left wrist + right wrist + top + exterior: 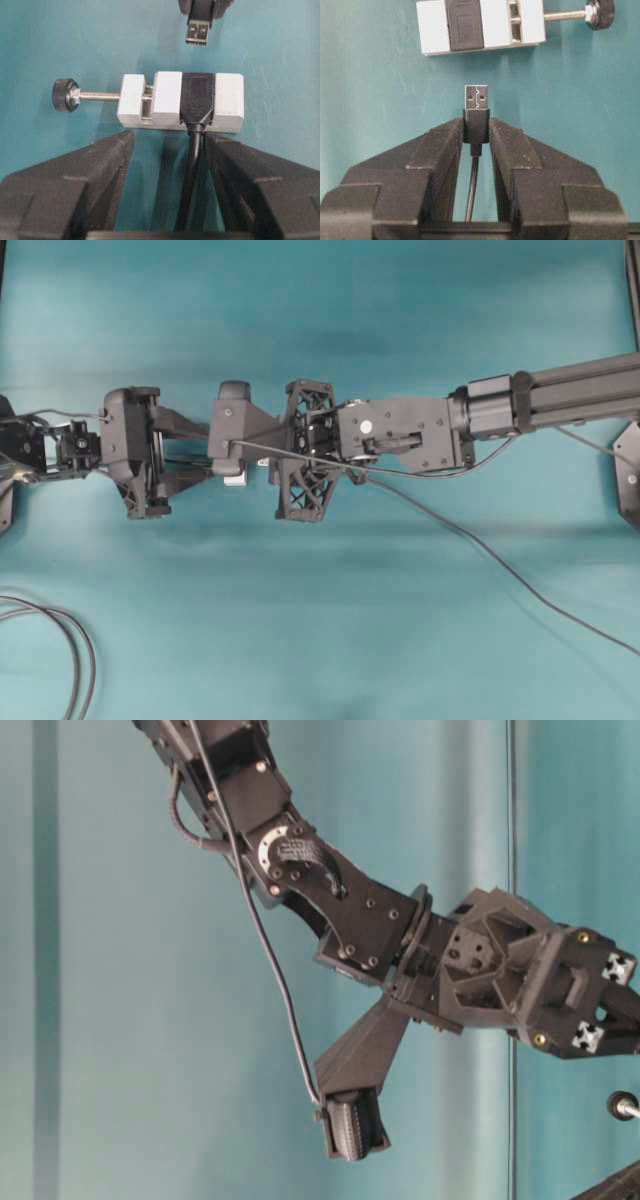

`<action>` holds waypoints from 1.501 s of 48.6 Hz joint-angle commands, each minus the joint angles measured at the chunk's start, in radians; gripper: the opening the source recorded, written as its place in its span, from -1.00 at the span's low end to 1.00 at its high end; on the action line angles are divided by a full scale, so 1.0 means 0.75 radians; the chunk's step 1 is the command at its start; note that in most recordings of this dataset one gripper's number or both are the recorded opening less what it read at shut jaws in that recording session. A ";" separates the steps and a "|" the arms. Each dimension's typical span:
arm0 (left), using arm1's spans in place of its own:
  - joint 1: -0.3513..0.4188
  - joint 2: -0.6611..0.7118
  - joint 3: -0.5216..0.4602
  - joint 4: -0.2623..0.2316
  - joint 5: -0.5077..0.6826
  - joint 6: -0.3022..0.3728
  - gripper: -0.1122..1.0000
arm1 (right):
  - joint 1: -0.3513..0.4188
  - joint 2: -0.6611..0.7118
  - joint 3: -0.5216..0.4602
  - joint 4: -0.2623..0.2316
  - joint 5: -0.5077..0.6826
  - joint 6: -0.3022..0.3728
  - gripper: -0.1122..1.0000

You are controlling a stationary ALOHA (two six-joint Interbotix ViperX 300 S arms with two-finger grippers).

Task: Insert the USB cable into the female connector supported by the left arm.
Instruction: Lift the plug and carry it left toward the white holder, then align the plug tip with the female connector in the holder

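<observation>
Near the worktop's middle, the right tool (476, 131) grips the USB cable (476, 107) just behind the male plug; the female connector's block sits unclamped in front of the open left tool (167, 165), so a misaligned push could shove it away.

Robotics laboratory test bench. A plain teal work surface (320, 640) carries no household goods; two black arms meet above its middle, the right arm (560, 390) on a long boom. A loose looped black cable (70, 640) lies at the surface's near-left corner.
</observation>
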 commanded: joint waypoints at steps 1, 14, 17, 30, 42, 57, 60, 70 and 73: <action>0.004 -0.008 -0.010 0.002 -0.012 0.018 0.36 | -0.004 -0.016 -0.047 -0.004 -0.002 -0.008 -0.42; 0.002 -0.008 -0.014 0.002 -0.022 0.018 0.36 | -0.002 0.010 -0.078 -0.004 -0.002 -0.037 -0.42; 0.004 -0.008 -0.018 0.002 -0.022 0.018 0.36 | 0.000 0.014 -0.080 -0.004 -0.004 -0.039 -0.42; 0.004 0.010 -0.037 0.004 -0.022 0.018 0.36 | 0.000 0.016 -0.080 -0.004 -0.010 -0.041 -0.42; 0.002 0.012 -0.043 0.004 -0.016 0.018 0.36 | 0.000 0.029 -0.080 -0.004 -0.039 -0.059 -0.42; 0.004 0.012 -0.043 0.004 -0.014 0.018 0.36 | 0.000 0.031 -0.082 -0.004 -0.067 -0.084 -0.42; 0.002 0.012 -0.043 0.004 -0.014 0.020 0.36 | 0.000 0.031 -0.082 -0.004 -0.074 -0.094 -0.42; 0.004 0.012 -0.043 0.004 -0.012 0.018 0.36 | 0.000 0.031 -0.084 -0.004 -0.086 -0.137 -0.42; 0.002 0.012 -0.043 0.004 -0.012 0.020 0.36 | 0.000 0.031 -0.084 -0.004 -0.086 -0.137 -0.42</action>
